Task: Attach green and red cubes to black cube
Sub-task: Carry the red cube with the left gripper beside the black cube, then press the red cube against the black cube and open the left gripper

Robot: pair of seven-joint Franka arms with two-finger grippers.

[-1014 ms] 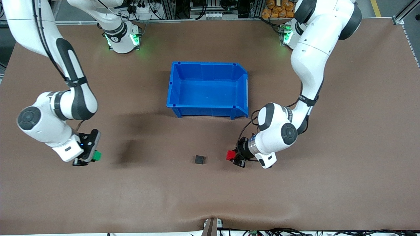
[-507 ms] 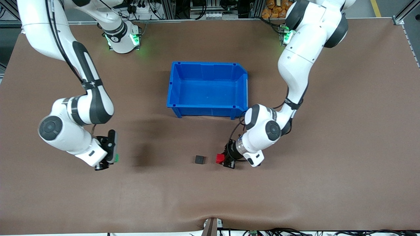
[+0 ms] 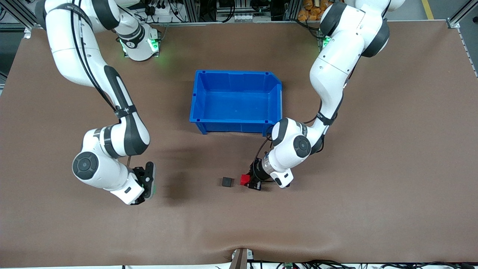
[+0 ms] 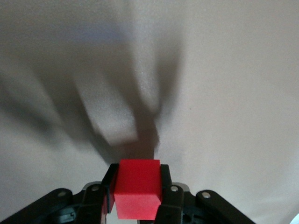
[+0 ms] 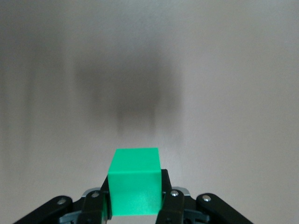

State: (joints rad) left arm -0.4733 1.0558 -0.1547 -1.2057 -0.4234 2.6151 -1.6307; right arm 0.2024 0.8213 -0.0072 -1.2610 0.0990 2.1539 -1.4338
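Landmark: black cube [image 3: 226,182], resting on the table [image 3: 336,216], nearer the front camera than the blue bin [image 3: 236,98].

Right gripper [image 3: 149,184]: over the table, well apart from the black cube toward the right arm's end. Jaws clamped on the green cube [image 5: 135,181].

Left gripper [image 3: 249,182]: low, just beside the black cube toward the left arm's end. Jaws clamped on the red cube [image 3: 244,179]; a narrow gap separates the red cube from the black cube.
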